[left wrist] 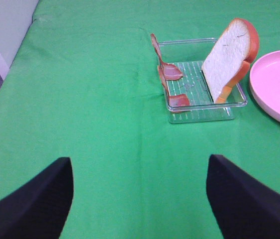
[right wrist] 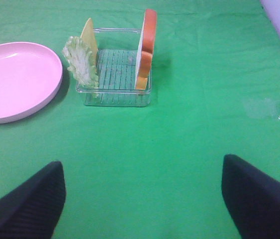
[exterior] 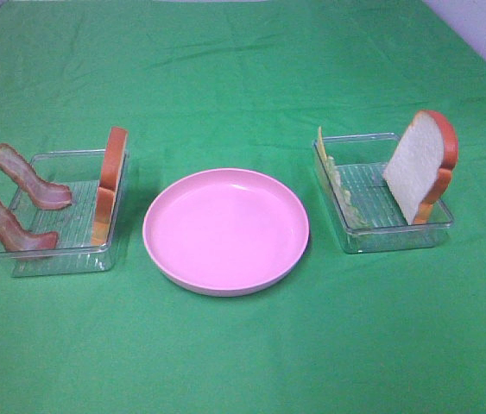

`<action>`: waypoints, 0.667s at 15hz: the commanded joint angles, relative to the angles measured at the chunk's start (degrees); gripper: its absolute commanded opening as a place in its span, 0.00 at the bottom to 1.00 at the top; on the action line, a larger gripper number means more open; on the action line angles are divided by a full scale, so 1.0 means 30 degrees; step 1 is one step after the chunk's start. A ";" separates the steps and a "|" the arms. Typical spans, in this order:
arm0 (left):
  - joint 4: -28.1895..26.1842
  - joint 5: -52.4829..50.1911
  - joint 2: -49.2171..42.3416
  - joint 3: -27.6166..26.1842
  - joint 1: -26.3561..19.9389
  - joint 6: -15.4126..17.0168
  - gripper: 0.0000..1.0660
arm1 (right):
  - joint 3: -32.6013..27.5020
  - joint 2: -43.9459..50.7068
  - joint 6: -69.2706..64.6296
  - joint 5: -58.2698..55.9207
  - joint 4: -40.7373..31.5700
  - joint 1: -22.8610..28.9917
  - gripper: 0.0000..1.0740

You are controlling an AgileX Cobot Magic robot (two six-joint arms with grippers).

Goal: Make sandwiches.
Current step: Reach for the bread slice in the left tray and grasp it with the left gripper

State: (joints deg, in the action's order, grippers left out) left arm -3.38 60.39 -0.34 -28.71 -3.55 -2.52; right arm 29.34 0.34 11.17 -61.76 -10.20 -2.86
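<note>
Pink plate [exterior: 225, 231] between two clear trays: left tray [exterior: 53, 263] holds bacon strips [exterior: 31, 183] and an upright bread slice [exterior: 111, 177]; right tray [exterior: 394, 241], lettuce [right wrist: 82, 62], cheese [right wrist: 90, 32], leaning bread [exterior: 419, 164]. Left gripper [left wrist: 139, 172] and right gripper [right wrist: 142, 167]: jaws apart, empty.

Your wrist views crop the plate [left wrist: 278, 82]. The left gripper [left wrist: 140, 158] and right gripper [right wrist: 142, 159] fingers are cropped too.

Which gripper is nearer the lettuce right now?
Right. The right gripper hangs short of the lettuce, on its side of the plate; the left gripper is across the plate, short of the bacon tray.
</note>
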 commanded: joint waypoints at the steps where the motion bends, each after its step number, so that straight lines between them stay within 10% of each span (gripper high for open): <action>1: -0.0076 -0.0172 -0.0363 0.0038 -0.0057 0.0000 0.67 | -0.0095 0.0248 0.0134 0.0134 -0.0057 -0.0115 0.75; 10: -0.1165 -0.3438 0.2235 -0.1375 -0.0057 0.0000 0.67 | -0.0095 0.0248 0.0134 0.0134 -0.0057 -0.0115 0.75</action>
State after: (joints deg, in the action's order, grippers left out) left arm -6.02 51.51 5.84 -32.49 -3.55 -2.52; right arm 29.34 0.34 11.17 -61.76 -10.20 -2.86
